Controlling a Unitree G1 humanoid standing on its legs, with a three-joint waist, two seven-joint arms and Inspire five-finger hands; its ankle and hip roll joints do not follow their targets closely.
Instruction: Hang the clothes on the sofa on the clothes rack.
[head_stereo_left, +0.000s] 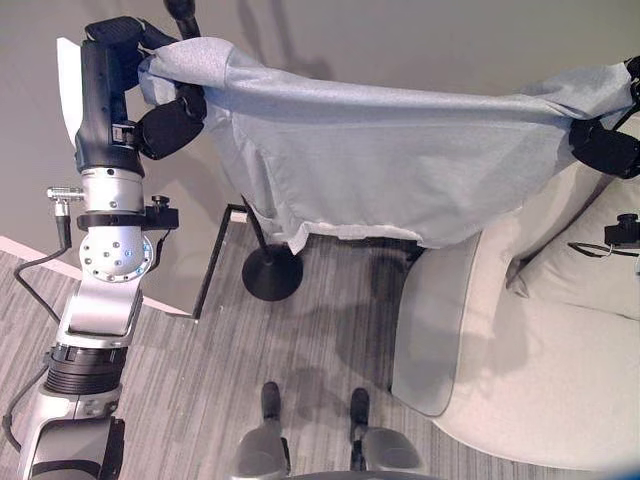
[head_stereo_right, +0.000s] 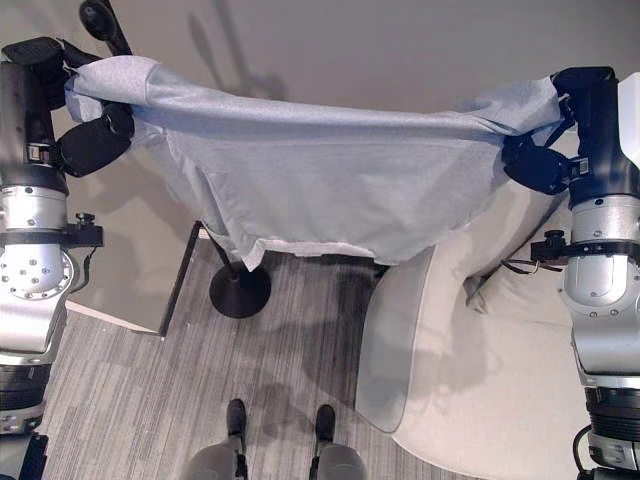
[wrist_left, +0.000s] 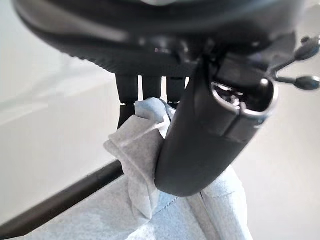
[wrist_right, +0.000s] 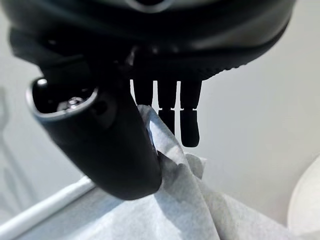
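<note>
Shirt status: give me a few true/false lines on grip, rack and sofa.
1. Both hands pinch the light blue shirt. True: the left hand holds one end and the right hand holds the other.
2. The shirt lies flat on the sofa. False: it is stretched in the air between the hands.
3. The clothes rack has a round black base on the floor below the shirt. True.
4. The left hand is open. False: its thumb and fingers pinch the cloth.
5. The sofa is dark red. False: it is off-white.
</note>
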